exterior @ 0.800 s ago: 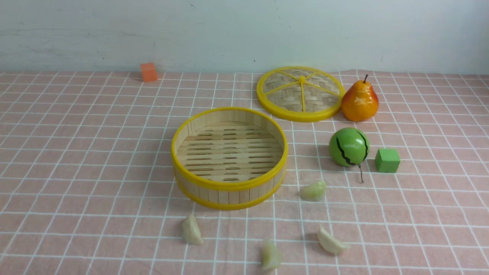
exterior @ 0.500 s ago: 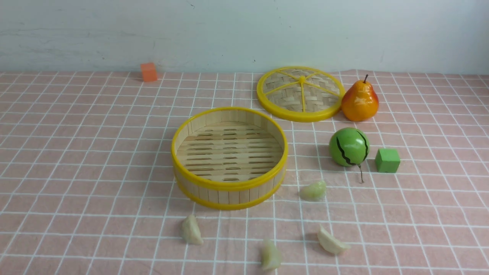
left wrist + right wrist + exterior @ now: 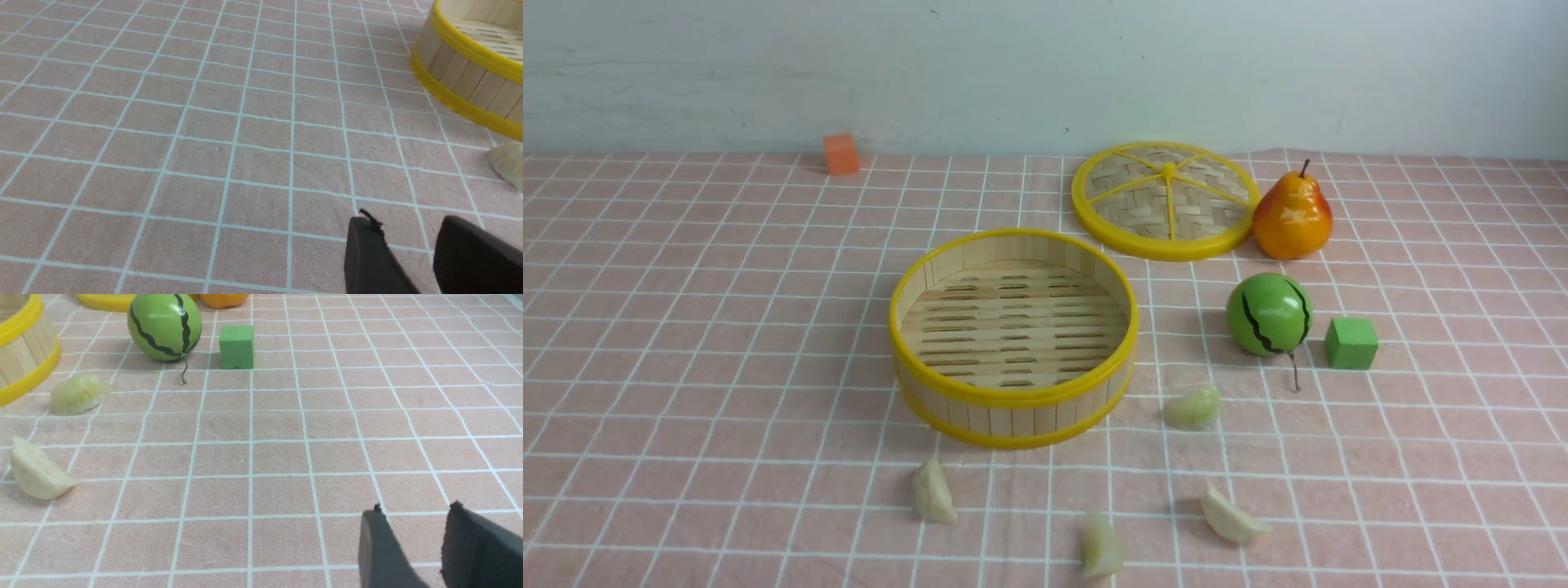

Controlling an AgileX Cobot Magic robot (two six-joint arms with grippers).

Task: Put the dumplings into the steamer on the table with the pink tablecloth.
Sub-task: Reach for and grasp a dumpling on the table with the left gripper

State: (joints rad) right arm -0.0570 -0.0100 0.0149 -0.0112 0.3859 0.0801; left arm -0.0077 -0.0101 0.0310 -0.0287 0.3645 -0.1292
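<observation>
— Front view, go.
— I see the steamer (image 3: 1013, 398) in the middle of the table (image 3: 686, 343), its slatted floor bare. The pink tablecloth (image 3: 1421, 457) covers everything. All four dumplings (image 3: 1192, 407) (image 3: 932, 491) (image 3: 1102, 545) (image 3: 1230, 514) lie on the cloth outside it: one near its right side, three in front, nearer me. The lid (image 3: 1165, 200) lies flat behind and to the right, with the pear (image 3: 1292, 216) just beside it. The green ball (image 3: 1268, 314) and green cube (image 3: 1351, 343) sit side by side. The orange cube (image 3: 840, 153) is far back by the wall.
— Left wrist?
— My left tool (image 3: 406, 228) is spread, nothing pinched, low over cloth. The steamer wall is ahead, one dumpling near its base, apart from the tool.
— Right wrist?
— My right tool (image 3: 414, 516) is spread too, nothing between the fingers. Two dumplings are ahead, well apart from it. The green ball and green cube are beyond, the steamer at the frame edge.
</observation>
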